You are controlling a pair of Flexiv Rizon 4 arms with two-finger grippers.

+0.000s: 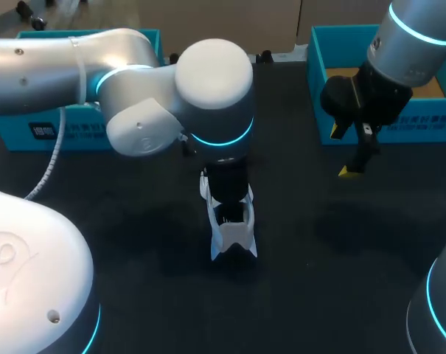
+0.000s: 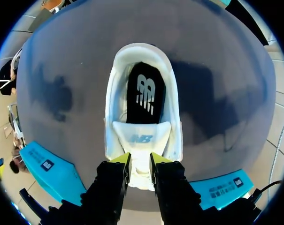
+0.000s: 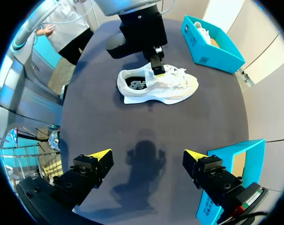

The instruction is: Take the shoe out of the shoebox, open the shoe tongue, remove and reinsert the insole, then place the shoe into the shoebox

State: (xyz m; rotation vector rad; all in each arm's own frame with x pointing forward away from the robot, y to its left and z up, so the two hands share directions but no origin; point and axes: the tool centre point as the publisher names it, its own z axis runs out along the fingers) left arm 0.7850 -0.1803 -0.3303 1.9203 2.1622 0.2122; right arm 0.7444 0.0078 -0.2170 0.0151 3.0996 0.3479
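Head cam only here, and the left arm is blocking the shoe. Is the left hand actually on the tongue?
Observer: Yes. In the left wrist view the left hand is shut on the tongue, with a finger on each side.
Operator: Insole out yet?
Observer: No. The black insole lies inside the shoe.
Operator: Right hand holding anything?
Observer: Nothing. The right hand is open above bare table, apart from the shoe.
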